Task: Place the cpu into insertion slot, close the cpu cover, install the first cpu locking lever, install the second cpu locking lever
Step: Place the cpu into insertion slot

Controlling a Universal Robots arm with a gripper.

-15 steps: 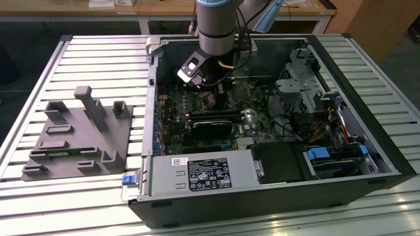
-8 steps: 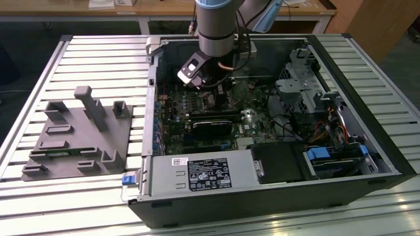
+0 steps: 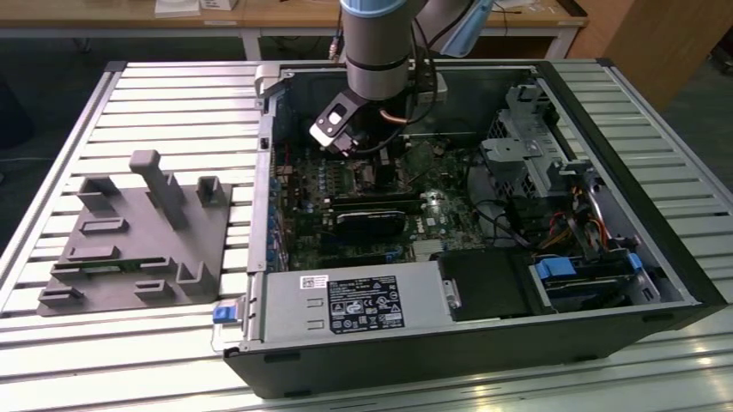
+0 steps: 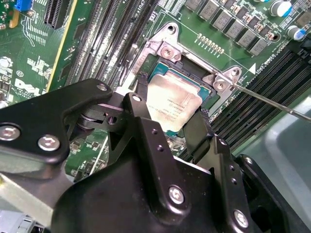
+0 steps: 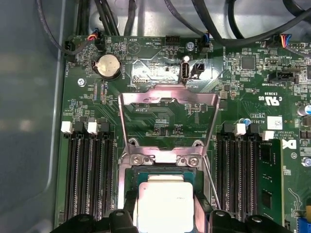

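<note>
Reaching down into the open computer case [image 3: 458,365], the arm [image 3: 378,51] has its wrist low over the motherboard [image 5: 87,92], close to the case's back wall. In the second wrist view the jaws are clenched on the cpu [image 4: 175,99]: the black fingers [image 4: 197,133] press against two opposite edges of it. The chip sits level at the insertion slot [image 4: 189,65], silver top up; whether it is fully seated I cannot tell.

The cpu cover [image 5: 146,97] is swung open on its hinge, away from the slot, and the board shows through its open centre. A thin locking lever [image 4: 265,98] juts out sideways from a corner of the slot, just beside one finger but apart from it.

Banks of memory slots [image 5: 90,179] flank the slot on both sides, and a memory stick [image 5: 269,184] stands in the outer bank. Beyond the cover lie a coin battery [image 5: 108,65] and a run of black cables [image 5: 121,14].

In the exterior view the case lies on a slatted surface [image 3: 172,94]. A power supply [image 3: 343,305] sits along its near side and a drive cage [image 3: 527,154] at the exterior view's right. A grey fixture [image 3: 137,232] stands well apart on the exterior view's left.
</note>
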